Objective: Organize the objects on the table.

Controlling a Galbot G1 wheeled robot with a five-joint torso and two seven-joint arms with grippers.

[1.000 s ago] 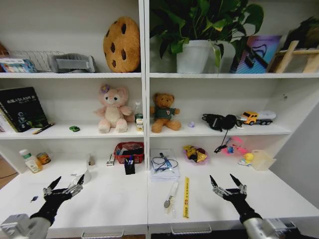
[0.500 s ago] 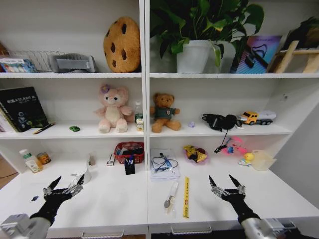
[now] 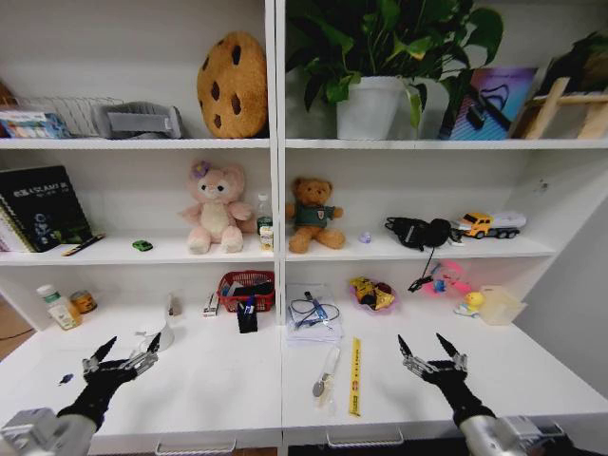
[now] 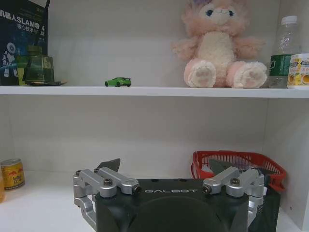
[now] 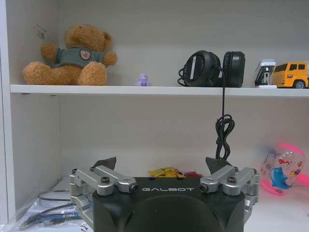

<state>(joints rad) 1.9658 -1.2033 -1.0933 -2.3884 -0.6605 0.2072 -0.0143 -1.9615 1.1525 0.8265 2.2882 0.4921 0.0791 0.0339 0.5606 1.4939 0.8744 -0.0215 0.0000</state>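
Both grippers hover well above the front of the white table [image 3: 218, 389]. My left gripper [image 3: 123, 353] is open at the front left, and my right gripper [image 3: 432, 350] is open at the front right; neither holds anything. A small green toy car sits on the middle shelf, also seen from the left wrist [image 4: 118, 82]. The clear green-labelled bottle [image 3: 264, 220] stands beside the pink plush, as the left wrist view confirms [image 4: 282, 53]. A slim pen-like item [image 3: 326, 370] lies on the table between the grippers. A flat grey device [image 3: 138, 121] rests on the top shelf.
A yellow ruler [image 3: 355, 375] lies by the pen-like item. A red basket [image 3: 246, 290], a black holder [image 3: 247, 318], cables on papers [image 3: 313, 318] and toys [image 3: 372, 294] line the back of the table. Headphones [image 5: 212, 68] sit on the shelf, their cord hanging down.
My right gripper has not moved. Everything else is as before.
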